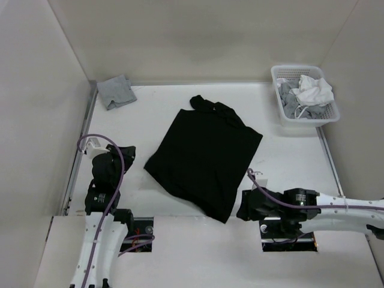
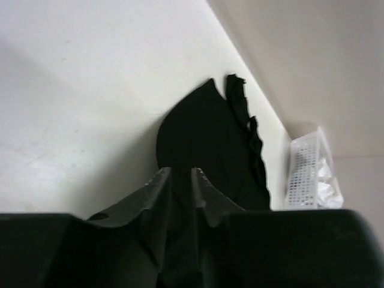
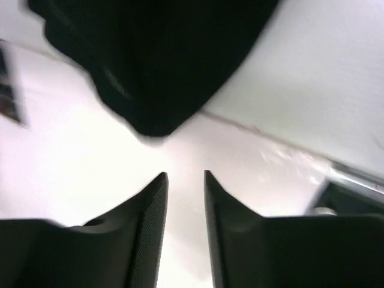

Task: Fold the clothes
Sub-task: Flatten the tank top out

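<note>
- One black garment (image 1: 204, 157) lies flat and skewed at the middle of the table (image 1: 288, 159). Its near corner is close to the front edge and its bunched end points toward the back wall.
- Bare table shows on both sides of it. A grey cloth (image 1: 116, 91) sits in the far left corner, and a white basket (image 1: 300, 122) of white and grey garments (image 1: 309, 93) in the far right.
- Left gripper (image 2: 180, 174): jaws a narrow slit apart, holding nothing, near the garment's left edge.
- Right gripper (image 3: 185, 175): jaws slightly wider, empty, bare table showing between them, beside the garment's near corner.
</note>
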`<action>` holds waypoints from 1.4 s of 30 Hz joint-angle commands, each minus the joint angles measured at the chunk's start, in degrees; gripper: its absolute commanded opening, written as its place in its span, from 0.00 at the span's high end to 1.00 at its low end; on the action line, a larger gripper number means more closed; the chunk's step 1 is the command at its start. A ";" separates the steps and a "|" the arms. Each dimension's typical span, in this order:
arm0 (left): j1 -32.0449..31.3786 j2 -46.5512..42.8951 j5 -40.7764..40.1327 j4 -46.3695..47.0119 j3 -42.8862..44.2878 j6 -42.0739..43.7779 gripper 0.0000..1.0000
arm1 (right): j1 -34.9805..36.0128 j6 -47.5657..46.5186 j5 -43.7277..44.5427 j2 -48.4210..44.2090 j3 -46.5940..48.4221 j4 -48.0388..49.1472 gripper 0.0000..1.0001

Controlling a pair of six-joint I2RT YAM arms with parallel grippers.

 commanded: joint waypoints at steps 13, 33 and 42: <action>-13.50 17.76 -10.41 11.30 3.38 3.91 0.73 | -37.81 -14.07 7.75 17.08 -5.99 38.27 0.53; -14.33 60.40 -6.91 24.59 12.42 10.86 0.56 | -60.09 -22.07 -11.69 74.21 39.33 49.67 0.96; -11.77 74.47 1.52 29.35 27.44 10.77 0.49 | -63.52 -25.24 -9.84 68.95 33.91 50.01 0.49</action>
